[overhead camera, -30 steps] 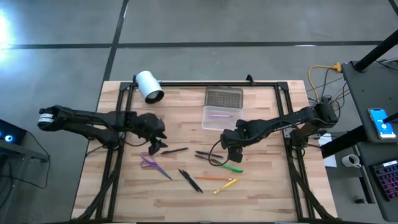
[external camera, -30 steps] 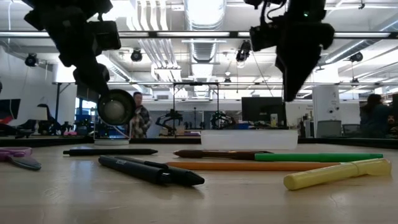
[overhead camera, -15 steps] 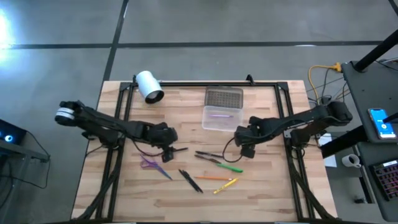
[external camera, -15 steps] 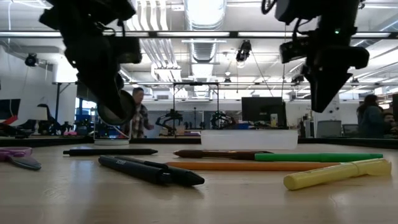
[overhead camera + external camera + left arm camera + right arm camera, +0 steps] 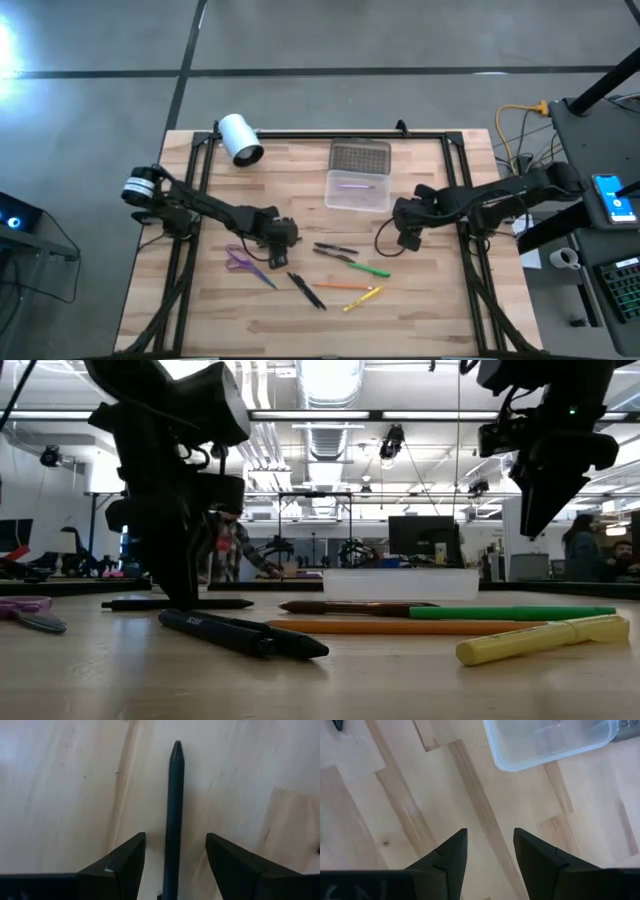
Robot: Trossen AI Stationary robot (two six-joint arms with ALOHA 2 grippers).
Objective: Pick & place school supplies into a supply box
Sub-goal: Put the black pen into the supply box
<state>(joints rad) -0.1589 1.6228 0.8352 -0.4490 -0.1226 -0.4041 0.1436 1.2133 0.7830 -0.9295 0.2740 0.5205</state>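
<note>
My left gripper (image 5: 175, 845) is open and low over the table, with one finger on each side of a thin black pen (image 5: 174, 805). I see no touch. In the low view it (image 5: 183, 592) reaches down to that pen (image 5: 215, 603). My right gripper (image 5: 408, 238) is open and empty above bare wood, near the clear box (image 5: 357, 190), whose grey lid (image 5: 360, 156) lies open behind it. A purple pen (image 5: 352, 184) lies in the box. The purple-handled scissors (image 5: 243, 264) and the black (image 5: 300, 285), dark (image 5: 335, 249), green (image 5: 368, 267), orange (image 5: 335, 287) and yellow (image 5: 363, 297) pens lie flat on the table.
A white roll (image 5: 240, 138) lies at the table's far left. A black frame (image 5: 330, 133) runs along the far edge and down both sides. The box's corner shows in the right wrist view (image 5: 550, 740). People stand in the room beyond the table (image 5: 228, 550).
My left gripper has gone toward the table's right edge and down to the table, and now straddles the black pen. My right gripper has drawn away from the pens toward the table's right edge. The pens and scissors have stayed in place.
</note>
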